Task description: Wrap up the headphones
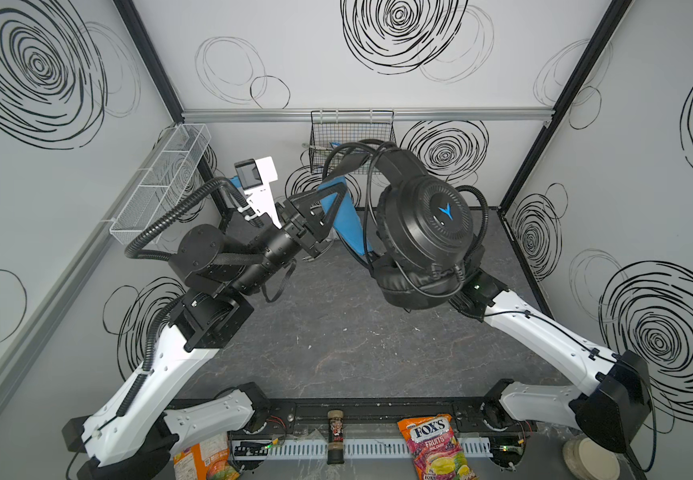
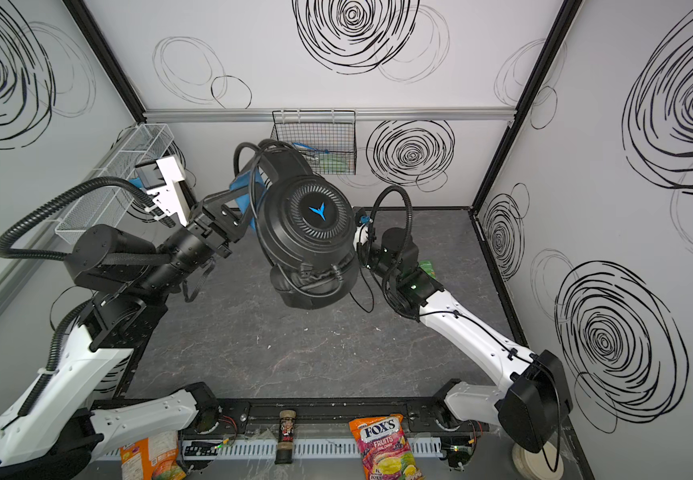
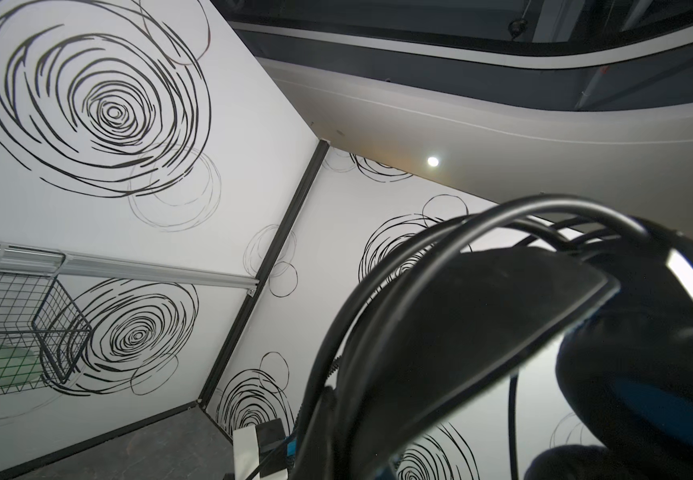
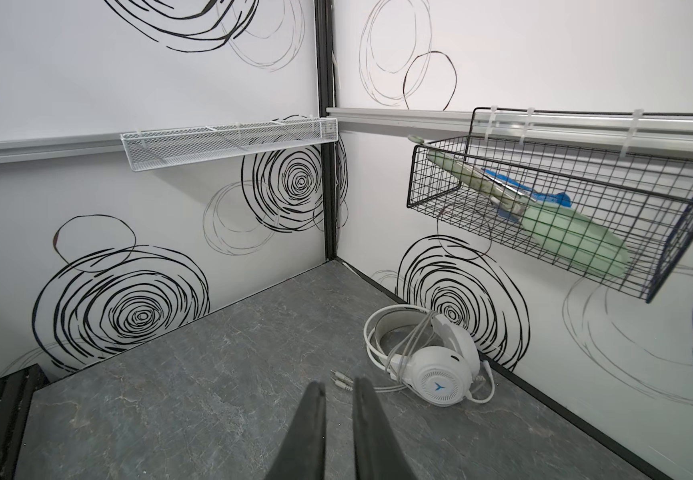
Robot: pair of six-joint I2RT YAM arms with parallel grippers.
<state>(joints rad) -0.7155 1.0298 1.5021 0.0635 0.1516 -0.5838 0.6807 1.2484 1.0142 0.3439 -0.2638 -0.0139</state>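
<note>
walls [image 1: 336, 62]: white, black swirls | floor [image 1: 336, 332]: grey marbled | wire basket [image 1: 353, 129]: black

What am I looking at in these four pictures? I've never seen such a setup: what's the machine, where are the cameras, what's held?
These are two robot arms at a table, each ending in a gripper. Two pictures look down from overhead, nearly the same view; the other two come from a camera on each arm's wrist. The left gripper is shut on the blue-lined band of the black headset, held above the table, its cable looped over the band. The right gripper has its jaws slightly apart, holding nothing. The white headset lies on the table by the back wall, in the right wrist view.
</note>
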